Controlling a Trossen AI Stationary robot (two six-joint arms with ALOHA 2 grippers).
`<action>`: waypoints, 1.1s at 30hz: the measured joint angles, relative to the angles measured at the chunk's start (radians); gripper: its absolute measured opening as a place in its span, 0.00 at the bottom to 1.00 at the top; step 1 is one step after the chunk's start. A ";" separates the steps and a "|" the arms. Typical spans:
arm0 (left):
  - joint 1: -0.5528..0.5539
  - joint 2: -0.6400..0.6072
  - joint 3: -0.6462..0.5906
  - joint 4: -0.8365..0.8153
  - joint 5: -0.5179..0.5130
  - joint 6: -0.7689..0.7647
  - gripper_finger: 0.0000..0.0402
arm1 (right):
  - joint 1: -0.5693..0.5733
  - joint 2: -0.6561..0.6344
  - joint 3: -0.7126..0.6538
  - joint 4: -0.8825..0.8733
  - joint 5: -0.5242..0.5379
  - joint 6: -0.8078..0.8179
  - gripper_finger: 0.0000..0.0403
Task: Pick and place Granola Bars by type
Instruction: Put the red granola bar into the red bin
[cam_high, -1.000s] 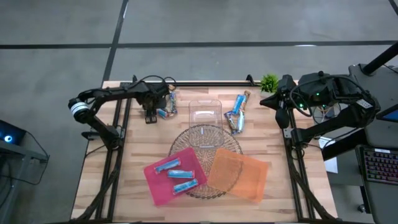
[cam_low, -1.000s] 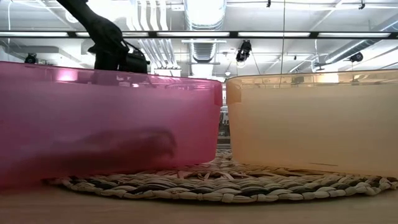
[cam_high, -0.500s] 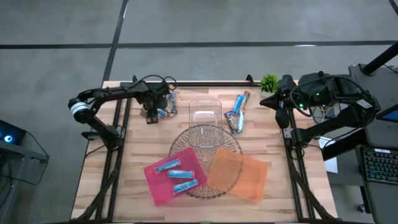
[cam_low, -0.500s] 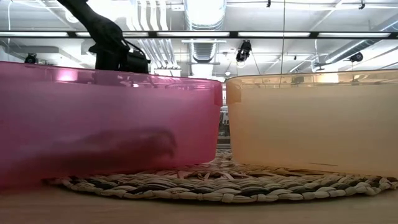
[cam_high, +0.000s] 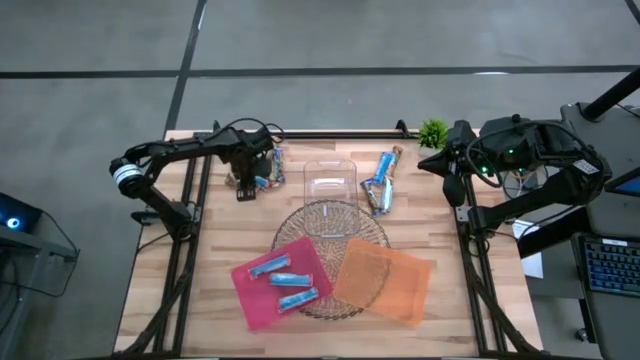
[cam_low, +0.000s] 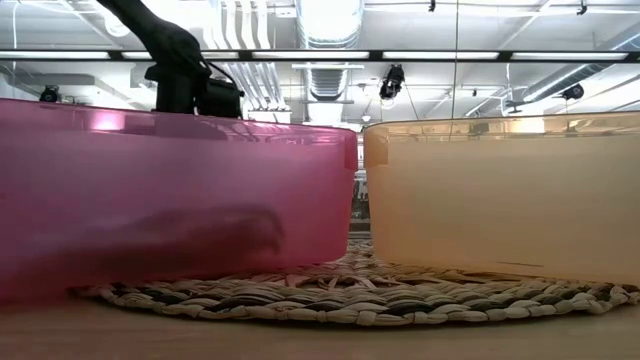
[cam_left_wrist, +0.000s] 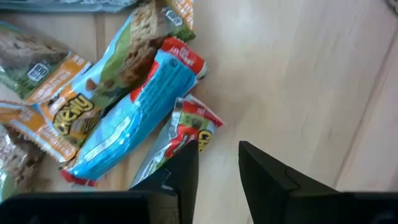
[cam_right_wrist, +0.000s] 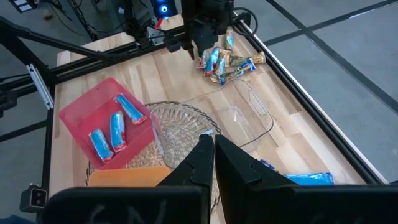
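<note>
A pile of wrapped granola bars (cam_high: 268, 170) lies near the table's far left. In the left wrist view it shows a light blue bar (cam_left_wrist: 134, 121), a silvery-red bar (cam_left_wrist: 180, 134) and tan-green ones (cam_left_wrist: 68, 106). My left gripper (cam_high: 243, 182) (cam_left_wrist: 217, 177) hovers at the pile's left edge, open by a narrow gap with bare wood showing in it. A second pile (cam_high: 380, 185) lies on the far right. Three light blue bars (cam_high: 285, 280) lie in the pink tray (cam_high: 248, 292). My right gripper (cam_right_wrist: 209, 163) is shut, parked above the table just inside the right edge (cam_high: 450, 175). My left gripper has one finger (cam_left_wrist: 186, 177) standing in front of the silvery-red bar's end (cam_left_wrist: 186, 138). I cannot tell whether it touches the wrapper. Nothing lies between the two fingers.
A clear plastic box (cam_high: 330, 180) stands between the two piles. The pink tray and the orange tray (cam_high: 385, 285) rest on a round woven mat (cam_high: 330, 225). A small green plant (cam_high: 432, 132) sits at the far right corner. Bare wood lies left of the pink tray.
My left gripper has edged slightly toward the table's right, closer to the pile of bars. The bars have not moved.
</note>
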 joint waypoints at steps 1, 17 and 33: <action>0.001 0.000 0.003 -0.005 0.000 0.003 0.24 | 0.000 0.000 0.000 0.000 0.000 0.000 0.02; 0.001 0.000 0.006 0.003 -0.046 0.167 0.58 | -0.001 0.000 0.000 0.000 0.000 0.028 0.02; 0.001 0.000 -0.079 0.108 -0.071 0.196 0.58 | 0.000 0.000 0.000 0.000 0.006 0.026 0.02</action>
